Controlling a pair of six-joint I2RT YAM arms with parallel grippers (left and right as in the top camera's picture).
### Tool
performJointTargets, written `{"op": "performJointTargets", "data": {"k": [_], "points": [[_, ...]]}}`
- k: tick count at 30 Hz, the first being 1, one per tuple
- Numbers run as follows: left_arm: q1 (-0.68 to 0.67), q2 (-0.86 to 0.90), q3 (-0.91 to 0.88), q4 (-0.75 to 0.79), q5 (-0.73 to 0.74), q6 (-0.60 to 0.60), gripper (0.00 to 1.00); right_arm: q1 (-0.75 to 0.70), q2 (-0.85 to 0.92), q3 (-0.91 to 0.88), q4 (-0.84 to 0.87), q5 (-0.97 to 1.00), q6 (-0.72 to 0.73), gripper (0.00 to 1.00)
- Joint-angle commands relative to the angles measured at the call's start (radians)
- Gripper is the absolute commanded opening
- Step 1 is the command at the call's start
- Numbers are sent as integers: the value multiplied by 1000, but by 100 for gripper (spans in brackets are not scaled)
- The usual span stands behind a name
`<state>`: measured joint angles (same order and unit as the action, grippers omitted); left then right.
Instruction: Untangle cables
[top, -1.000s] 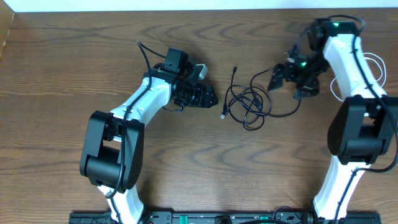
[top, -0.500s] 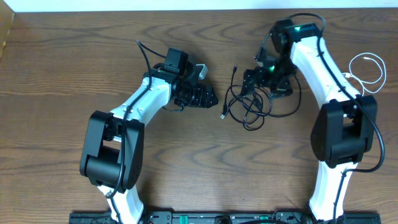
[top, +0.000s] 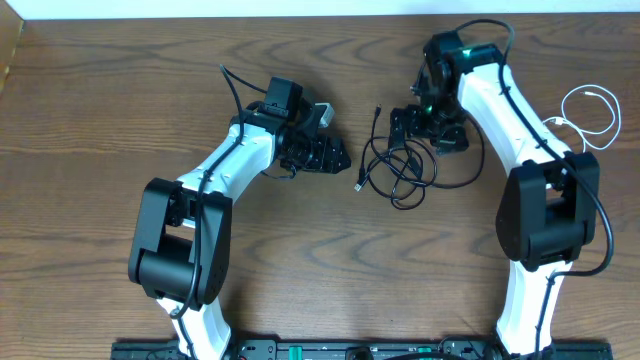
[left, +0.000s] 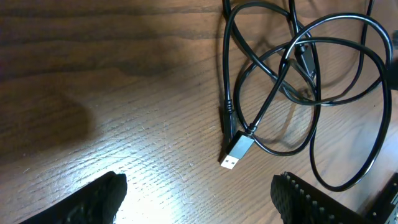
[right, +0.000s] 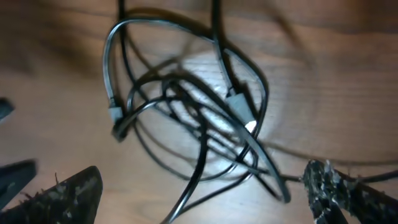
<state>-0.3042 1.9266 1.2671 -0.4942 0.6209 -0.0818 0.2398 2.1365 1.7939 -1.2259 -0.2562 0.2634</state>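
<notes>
While the right gripper and left gripper both gape empty, the black cables lie knotted between them.
Right hovers over the knot's far edge, left waits by its USB plug; closing on several crossed loops together would probably cinch it tighter.

White arms, black joints, black end effectors
</notes>
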Motion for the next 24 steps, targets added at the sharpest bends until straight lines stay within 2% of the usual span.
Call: {"op": "performJointTargets", "data": {"k": [1,5,15,24], "points": [[-1,-2,-2,-5,-13,-2,79,-2,3,-68,49,33,60,99],[-1,-2,-2,-5,-13,-2,79,-1,3,-160,138,25,101,99],[-1,-2,-2,-5,-13,-2,79,5,3,-371,350,-123,103,99],[-1,-2,-2,-5,-13,-2,79,17,3,-401,381,-170,103,99]]}}
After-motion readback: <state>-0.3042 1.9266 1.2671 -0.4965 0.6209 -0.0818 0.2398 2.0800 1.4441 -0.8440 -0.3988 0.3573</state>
